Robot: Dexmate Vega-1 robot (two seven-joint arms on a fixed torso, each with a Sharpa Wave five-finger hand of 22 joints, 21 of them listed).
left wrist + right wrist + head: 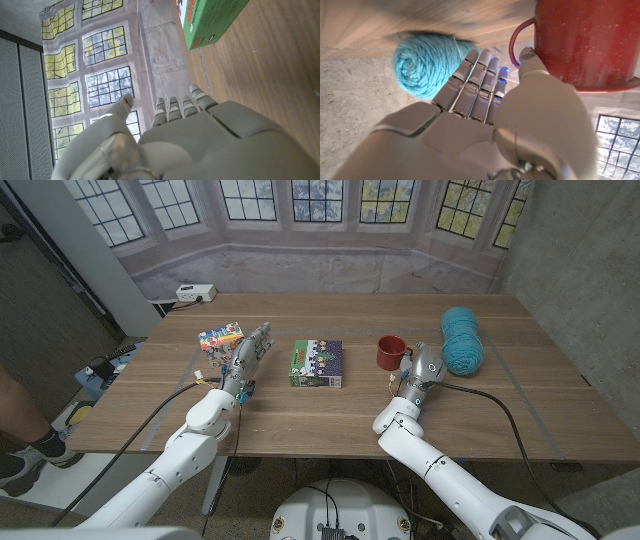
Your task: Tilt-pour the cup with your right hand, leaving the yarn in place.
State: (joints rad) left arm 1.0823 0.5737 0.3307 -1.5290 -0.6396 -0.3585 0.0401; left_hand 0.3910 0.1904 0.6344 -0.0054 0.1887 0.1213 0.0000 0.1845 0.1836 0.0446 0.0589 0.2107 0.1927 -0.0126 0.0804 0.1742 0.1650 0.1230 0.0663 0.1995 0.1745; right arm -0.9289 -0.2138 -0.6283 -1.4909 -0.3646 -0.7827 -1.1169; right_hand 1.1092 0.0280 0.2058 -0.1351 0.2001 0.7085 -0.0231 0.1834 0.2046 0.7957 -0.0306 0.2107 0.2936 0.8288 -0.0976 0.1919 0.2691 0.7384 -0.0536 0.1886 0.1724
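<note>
The red cup (391,351) stands upright on the wooden table (330,415), right of centre, its handle toward the yarn. The teal yarn (462,340) lies just right of it. My right hand (424,368) sits between them, a little nearer me, fingers curled and holding nothing. In the right wrist view the cup (585,45) is close beside the thumb of my right hand (485,115), and the fingers reach toward the yarn (422,65). My left hand (250,355) stands left of centre, fingers stretched out, holding nothing.
A green box (317,364) lies in the middle of the table, also seen past my left hand (190,140) as a green box (212,20). A colourful box (221,340) lies beyond the left hand. A person's leg (25,430) is at the left edge.
</note>
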